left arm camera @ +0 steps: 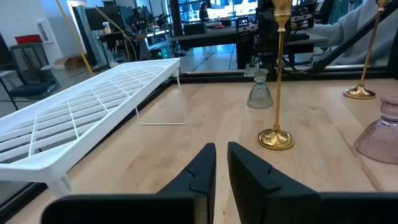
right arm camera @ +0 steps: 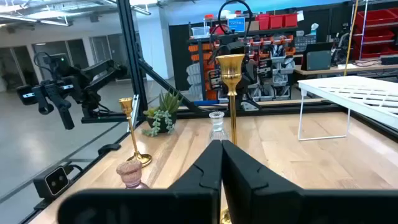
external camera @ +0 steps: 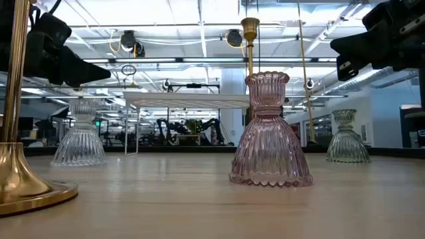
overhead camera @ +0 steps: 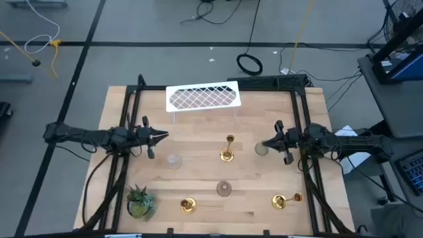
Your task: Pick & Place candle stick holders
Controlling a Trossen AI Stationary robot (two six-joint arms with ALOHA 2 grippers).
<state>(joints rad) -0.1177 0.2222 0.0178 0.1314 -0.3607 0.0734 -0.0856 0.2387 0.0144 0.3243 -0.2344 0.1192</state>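
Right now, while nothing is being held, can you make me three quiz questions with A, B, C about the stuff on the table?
1. Where is the plant on the table?
A. Under the white rack
B. In the middle
C. In a corner on the left arm's side

2. How many gold candle holders are there?
A. Three
B. One
C. Five

3. How is the pink glass holder sitting?
A. Tipped on its side
B. Standing upright
C. Upside down on the rack

Answers:
1. C, the high view shows it in the corner below the left arm, far from the rack.
2. A, one stands mid-table and two near the front edge.
3. B, the low view shows its wide base flat on the wood.
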